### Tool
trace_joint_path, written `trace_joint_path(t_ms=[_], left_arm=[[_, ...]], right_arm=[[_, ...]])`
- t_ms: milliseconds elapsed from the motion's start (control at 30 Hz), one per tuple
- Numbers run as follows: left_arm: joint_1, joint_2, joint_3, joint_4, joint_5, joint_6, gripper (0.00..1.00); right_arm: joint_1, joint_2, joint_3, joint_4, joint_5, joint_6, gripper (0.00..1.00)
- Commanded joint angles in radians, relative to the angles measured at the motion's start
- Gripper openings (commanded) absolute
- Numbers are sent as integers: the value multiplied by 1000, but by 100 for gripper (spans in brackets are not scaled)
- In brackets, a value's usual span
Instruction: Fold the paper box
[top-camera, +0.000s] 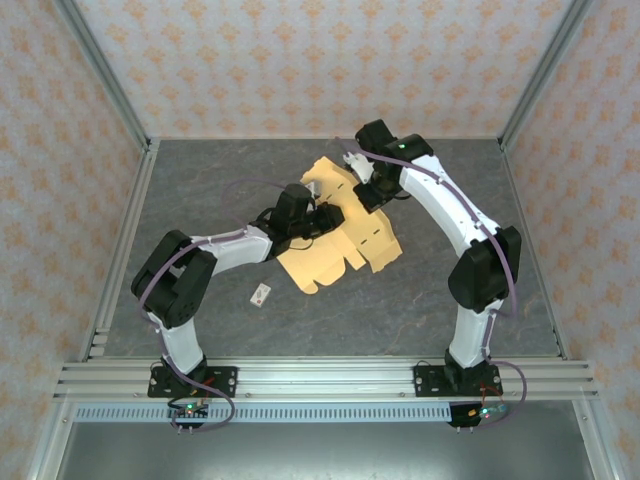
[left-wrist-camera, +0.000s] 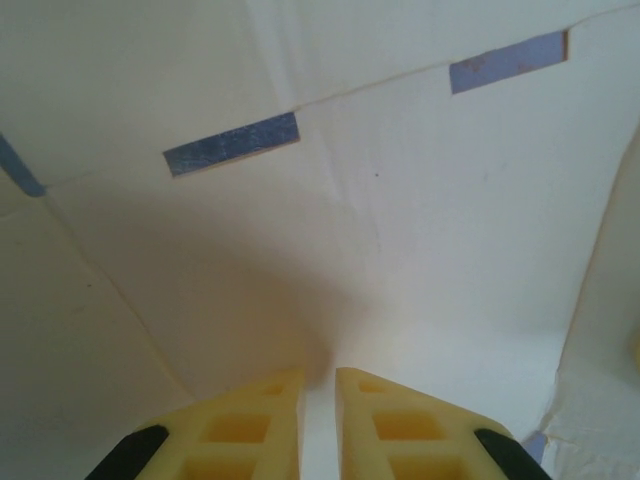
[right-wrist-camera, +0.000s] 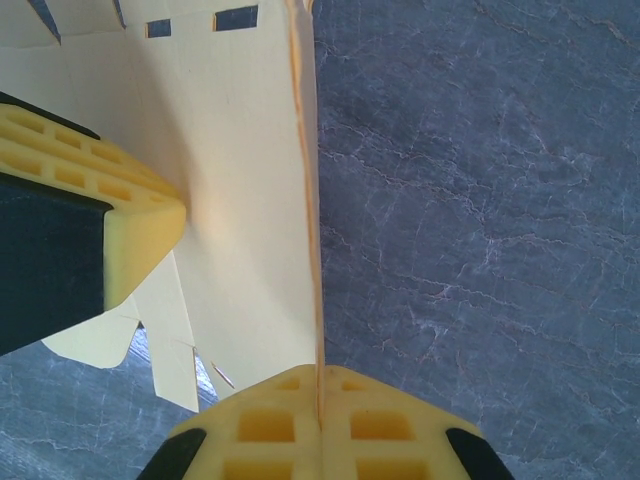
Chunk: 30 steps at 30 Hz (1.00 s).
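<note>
The paper box (top-camera: 345, 240) is a flat tan die-cut sheet, partly lifted off the table at mid-scene. My right gripper (top-camera: 362, 188) is at its far edge. In the right wrist view that gripper (right-wrist-camera: 320, 378) is shut on the sheet's raised edge (right-wrist-camera: 305, 200), which stands upright between the pads. My left gripper (top-camera: 318, 216) is over the sheet's middle from the left. Its fingertips (left-wrist-camera: 285, 385) rest against the pale panel (left-wrist-camera: 400, 220) with a narrow gap between them. One left finger (right-wrist-camera: 130, 225) presses the sheet in the right wrist view.
A tiny white tag (top-camera: 262, 294) lies on the grey table (top-camera: 200, 190) to the left of the sheet. Patterned walls and metal frame rails enclose the table. Slots (left-wrist-camera: 232, 143) in the panel show the table beneath.
</note>
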Motion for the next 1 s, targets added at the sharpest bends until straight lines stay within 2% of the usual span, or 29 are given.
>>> trace_joint_path(t_ms=[0,733,967], left_arm=[[-3,-3,15,-15,-39,3,15],[-2,71,55,-56,-49,28,13],[7,89,61,-89,-73,15,12]], right_arm=[[2,4,32,-30,34,18,0],[4,117,94,-76,97,54,0],[-17,174,99,-58,47,55,0]])
